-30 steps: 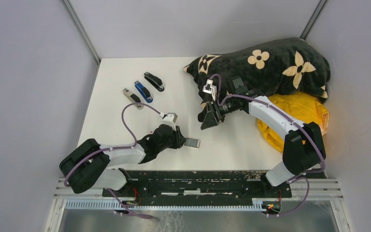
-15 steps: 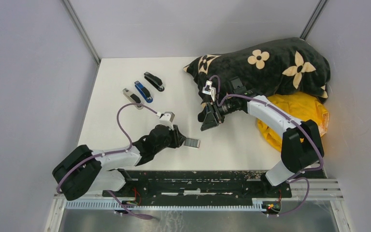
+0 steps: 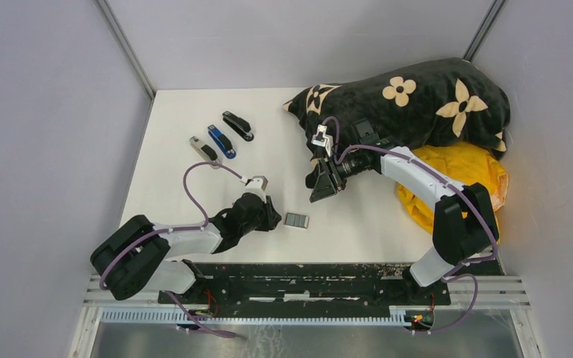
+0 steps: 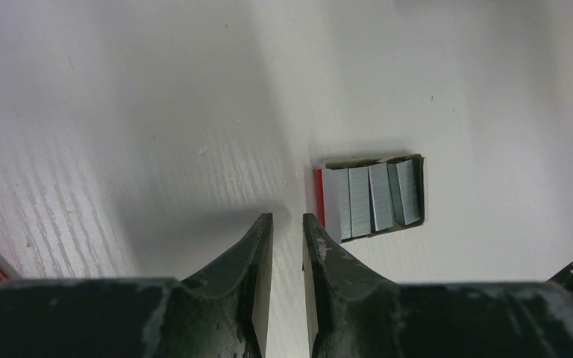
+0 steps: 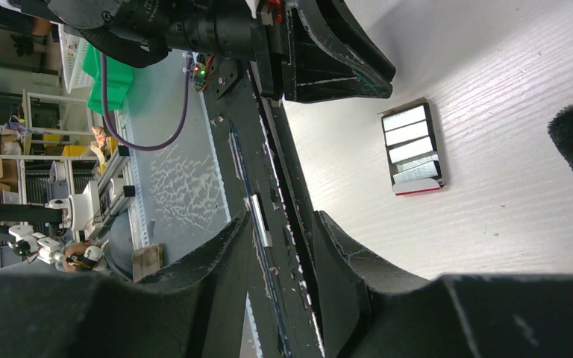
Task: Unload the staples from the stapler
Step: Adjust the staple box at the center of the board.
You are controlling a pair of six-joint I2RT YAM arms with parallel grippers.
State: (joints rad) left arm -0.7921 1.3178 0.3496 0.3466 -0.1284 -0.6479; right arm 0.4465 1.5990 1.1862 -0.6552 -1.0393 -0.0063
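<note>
This is a robotics lab, and the work sits inside a purpose-built test cell. The white tabletop is boxed in by plain grey panel walls that meet at bare metal corner posts, so it reads as a booth rather than a furnished room. Along the tabletop's near edge, a black mounting plate on aluminium rails carries two robot arms with exposed purple cables. Past that edge, the right wrist view shows a wider workroom with metal racks, a green bin and assorted equipment.
</note>
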